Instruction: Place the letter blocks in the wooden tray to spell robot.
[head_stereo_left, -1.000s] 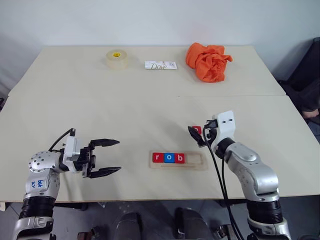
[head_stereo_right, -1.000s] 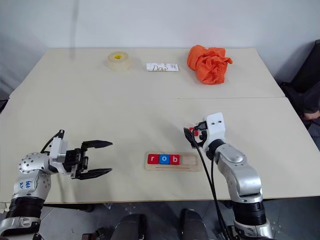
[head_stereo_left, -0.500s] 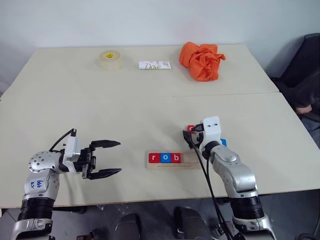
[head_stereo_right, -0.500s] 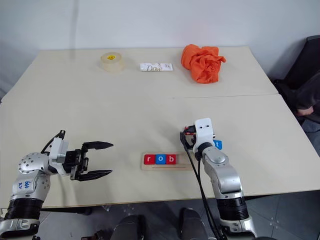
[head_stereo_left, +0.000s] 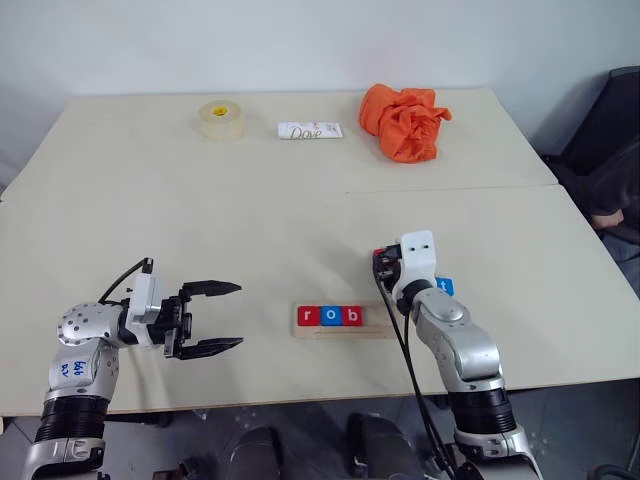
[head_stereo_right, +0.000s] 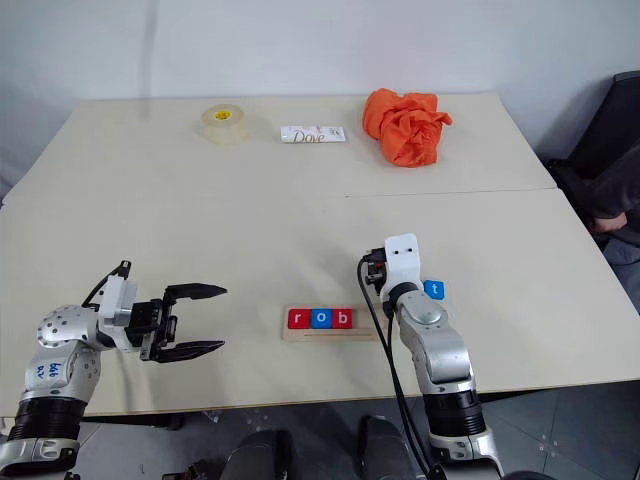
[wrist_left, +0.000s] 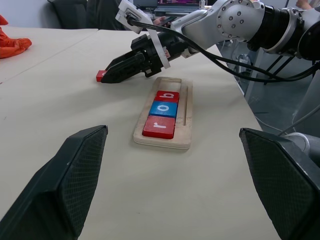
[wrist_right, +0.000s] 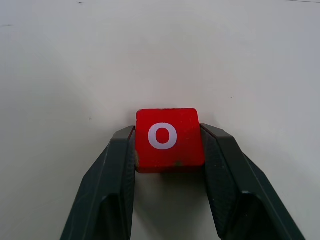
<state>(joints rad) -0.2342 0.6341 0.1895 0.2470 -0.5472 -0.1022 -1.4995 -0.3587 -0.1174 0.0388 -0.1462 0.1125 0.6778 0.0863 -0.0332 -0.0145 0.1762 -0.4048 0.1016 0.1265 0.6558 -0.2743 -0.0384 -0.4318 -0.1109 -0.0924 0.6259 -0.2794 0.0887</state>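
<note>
beige table (head_stereo_left: 250, 230) against white wall | wooden tray (head_stereo_left: 345, 318) holds r, o, b; two slots left | right gripper (wrist_right: 167, 150) clamped on red o block (wrist_right: 167, 137), flat on table just beyond tray | blue t block (head_stereo_left: 444, 286) loose beside right arm | left gripper (head_stereo_left: 215, 316) wide, empty, well apart

**Three blocks in, two out**

The tray (head_stereo_left: 342, 320) holds red r (head_stereo_left: 307, 316), blue o (head_stereo_left: 330, 316) and red b (head_stereo_left: 352, 316), its right end bare. The red o (wrist_right: 169, 138) lies flat between gripper fingers; the blue t (head_stereo_left: 444, 286) lies nearby.
</note>
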